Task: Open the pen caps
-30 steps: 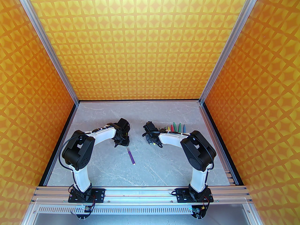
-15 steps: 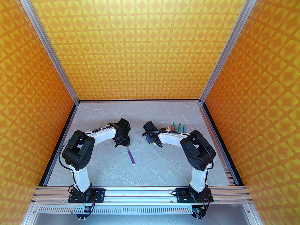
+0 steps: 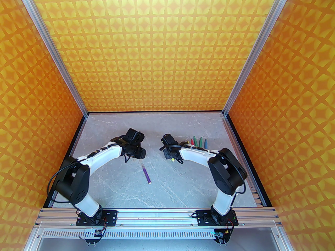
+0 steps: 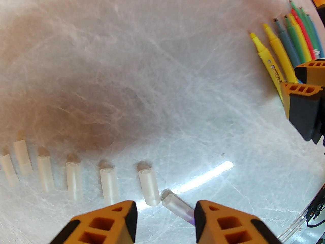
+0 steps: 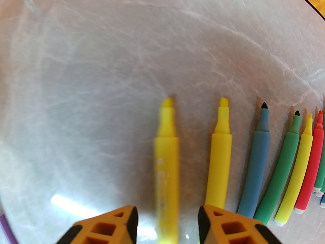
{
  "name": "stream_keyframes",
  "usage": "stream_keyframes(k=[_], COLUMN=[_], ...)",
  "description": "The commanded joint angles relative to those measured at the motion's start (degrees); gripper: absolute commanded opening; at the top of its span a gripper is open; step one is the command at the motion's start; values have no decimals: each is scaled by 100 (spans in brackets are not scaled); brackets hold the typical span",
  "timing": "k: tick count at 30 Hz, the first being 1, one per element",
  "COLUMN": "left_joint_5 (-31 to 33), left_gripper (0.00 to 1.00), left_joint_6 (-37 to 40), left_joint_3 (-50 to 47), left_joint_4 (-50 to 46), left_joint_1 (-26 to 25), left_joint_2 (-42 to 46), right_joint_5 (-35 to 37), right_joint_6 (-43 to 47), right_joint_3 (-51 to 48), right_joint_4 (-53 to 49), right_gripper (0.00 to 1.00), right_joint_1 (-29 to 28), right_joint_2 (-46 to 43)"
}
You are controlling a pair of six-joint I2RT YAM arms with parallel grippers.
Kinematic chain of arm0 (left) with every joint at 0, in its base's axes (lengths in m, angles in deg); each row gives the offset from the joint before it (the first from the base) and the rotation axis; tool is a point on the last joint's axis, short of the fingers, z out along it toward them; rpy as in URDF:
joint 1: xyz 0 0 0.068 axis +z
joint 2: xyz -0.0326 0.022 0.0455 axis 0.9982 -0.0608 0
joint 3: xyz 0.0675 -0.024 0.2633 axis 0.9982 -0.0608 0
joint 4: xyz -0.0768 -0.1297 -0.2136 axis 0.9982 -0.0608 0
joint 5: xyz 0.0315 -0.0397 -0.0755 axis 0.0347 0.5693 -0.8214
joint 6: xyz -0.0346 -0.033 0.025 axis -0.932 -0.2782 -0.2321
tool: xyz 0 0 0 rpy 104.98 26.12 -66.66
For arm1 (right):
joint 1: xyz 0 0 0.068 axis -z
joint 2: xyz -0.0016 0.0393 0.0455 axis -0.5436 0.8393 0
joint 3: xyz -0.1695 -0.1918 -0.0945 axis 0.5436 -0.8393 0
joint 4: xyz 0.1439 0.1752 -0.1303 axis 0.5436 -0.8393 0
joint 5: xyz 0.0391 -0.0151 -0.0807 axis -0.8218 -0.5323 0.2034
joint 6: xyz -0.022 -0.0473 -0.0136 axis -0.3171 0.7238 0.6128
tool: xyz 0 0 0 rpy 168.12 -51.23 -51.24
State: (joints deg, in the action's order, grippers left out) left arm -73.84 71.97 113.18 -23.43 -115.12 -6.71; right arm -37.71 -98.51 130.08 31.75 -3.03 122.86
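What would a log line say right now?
left claw: open over clear plastic cap | right claw: open around blurred yellow marker pen | purple pen: lying alone

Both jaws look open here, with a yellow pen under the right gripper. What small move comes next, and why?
Probably lift the right gripper clear and swing it toward the purple pen. Its jaws stand open astride a bare-tipped yellow pen lying beside the other uncapped pens, so that one looks done. The purple pen, alone mid-table, seems to have its clear cap on.
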Motion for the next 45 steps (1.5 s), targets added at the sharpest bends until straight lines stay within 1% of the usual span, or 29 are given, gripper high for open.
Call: stream_keyframes(k=[1, 6, 7, 8, 13, 18, 23, 25, 34, 35, 41, 45], left_joint_5=[56, 50, 54, 56, 56, 56, 53, 56, 54, 54, 55, 51], left_gripper=[53, 79, 82, 83, 86, 89, 98, 100, 99, 99, 99, 99], left_joint_6=[78, 170, 174, 178, 177, 74, 85, 113, -89, -105, -129, -124], left_joint_3=[-363, -1033, -1172, -1291, -1888, -2405, -2721, -2797, -3050, -3057, -3074, -3100], left_joint_4=[376, 911, 1002, 1112, 1474, 1853, 2066, 2095, 2328, 2328, 2340, 2350], left_joint_1=[231, 537, 609, 687, 1088, 1465, 1697, 1742, 2054, 2074, 2104, 2105], left_joint_2=[334, 1055, 1179, 1326, 1838, 2274, 2600, 2682, 2843, 3046, 3140, 3192], right_joint_5=[-275, -241, -272, -334, -715, -1020, -1356, -1452, -1578, -1594, -1683, -1638], right_joint_6=[103, 44, -6, -83, -339, -370, -473, -534, -786, -817, -999, -1037], right_joint_3=[194, 466, 507, 556, 859, 1319, 1615, 1723, 2267, 2292, 2452, 2534], right_joint_4=[-456, -1042, -1105, -1169, -1425, -1899, -2170, -2262, -2621, -2629, -2609, -2646], right_gripper=[46, 48, 48, 48, 49, 49, 49, 49, 50, 50, 48, 46], right_joint_1=[-132, -584, -663, -749, -1143, -1445, -1639, -1692, -2033, -2062, -2177, -2188], right_joint_2=[-346, -443, -441, -419, -281, 85, 418, 539, 1144, 1209, 1547, 1686])
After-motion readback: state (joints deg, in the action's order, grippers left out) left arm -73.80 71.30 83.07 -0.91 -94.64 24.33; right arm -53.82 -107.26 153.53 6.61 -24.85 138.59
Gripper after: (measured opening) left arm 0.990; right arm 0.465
